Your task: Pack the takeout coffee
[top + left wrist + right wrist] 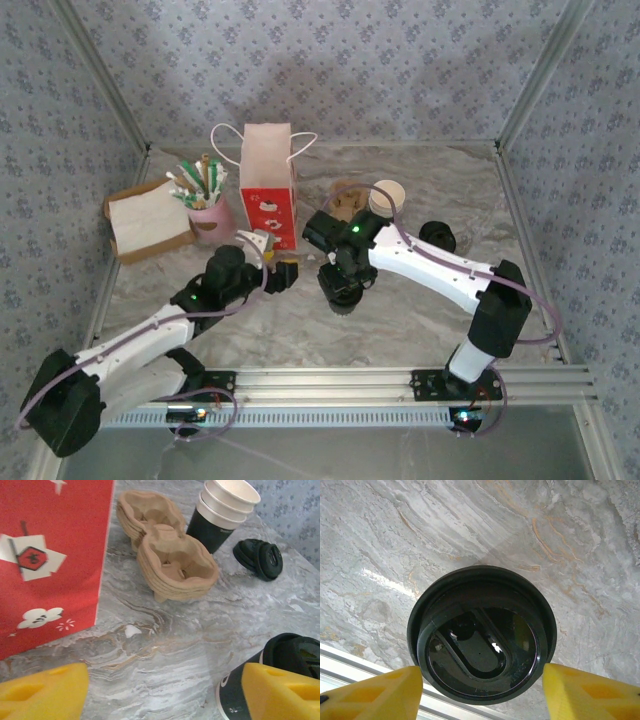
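Currently, takeout coffee stands lidded on table, right of red bag. Right gripper fingers spread astride lid; left gripper fingers spread, coffee beside one. Advise centring, closing gently, keeping it upright

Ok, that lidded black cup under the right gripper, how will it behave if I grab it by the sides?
The black cup looks like thin paper, so a hard squeeze would probably dent it. Its lid is glossy plastic, likely slippery, and might pop off if pinched. Weight is unclear: the lid hides whether it is filled.
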Available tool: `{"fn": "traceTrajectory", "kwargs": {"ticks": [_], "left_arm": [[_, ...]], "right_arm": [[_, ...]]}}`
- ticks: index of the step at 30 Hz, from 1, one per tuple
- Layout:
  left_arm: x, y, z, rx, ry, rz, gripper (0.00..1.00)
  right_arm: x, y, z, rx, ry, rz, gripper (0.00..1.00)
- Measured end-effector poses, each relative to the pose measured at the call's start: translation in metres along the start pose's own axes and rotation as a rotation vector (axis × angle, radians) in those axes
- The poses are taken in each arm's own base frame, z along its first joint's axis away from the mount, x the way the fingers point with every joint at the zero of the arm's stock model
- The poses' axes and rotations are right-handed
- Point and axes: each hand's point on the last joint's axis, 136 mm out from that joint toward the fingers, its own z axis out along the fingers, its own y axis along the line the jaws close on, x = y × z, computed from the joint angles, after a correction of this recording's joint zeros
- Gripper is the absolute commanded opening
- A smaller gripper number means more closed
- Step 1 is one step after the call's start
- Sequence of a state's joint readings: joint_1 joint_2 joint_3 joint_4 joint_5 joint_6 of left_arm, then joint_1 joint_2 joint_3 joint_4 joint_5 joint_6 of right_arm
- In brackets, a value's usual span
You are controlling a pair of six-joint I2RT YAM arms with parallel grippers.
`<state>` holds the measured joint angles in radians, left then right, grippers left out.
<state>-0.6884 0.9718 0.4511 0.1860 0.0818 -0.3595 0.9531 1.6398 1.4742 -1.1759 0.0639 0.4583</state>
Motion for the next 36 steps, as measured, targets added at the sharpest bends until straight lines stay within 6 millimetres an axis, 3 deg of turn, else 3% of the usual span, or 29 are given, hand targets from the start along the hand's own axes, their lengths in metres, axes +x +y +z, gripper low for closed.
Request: {"fn": "traceTrajectory", "kwargs": {"ticks": [8,18,30,36], "left_arm": [[0.020,-0.018,0.025,0.099,0.112,-0.027,0.55],[0.048,-0.063,0.051,0.223,0.224,0.006,0.51],[0.040,-0.066,0.055,0.226,0.205,0.000,0.51],[0.023,-0.059,0.040,0.178,0.116,0.008,0.56]], "right_arm": [[-0.003,0.000,0.004,-0.013,-0.005,0.010,0.55],[0.003,0.000,0.017,-0.017,0.021,0.010,0.55],[0.003,-0.001,0.017,-0.020,0.007,0.015,0.56],[0.004,-0.001,0.018,-0.020,0.008,0.015,0.56]]}}
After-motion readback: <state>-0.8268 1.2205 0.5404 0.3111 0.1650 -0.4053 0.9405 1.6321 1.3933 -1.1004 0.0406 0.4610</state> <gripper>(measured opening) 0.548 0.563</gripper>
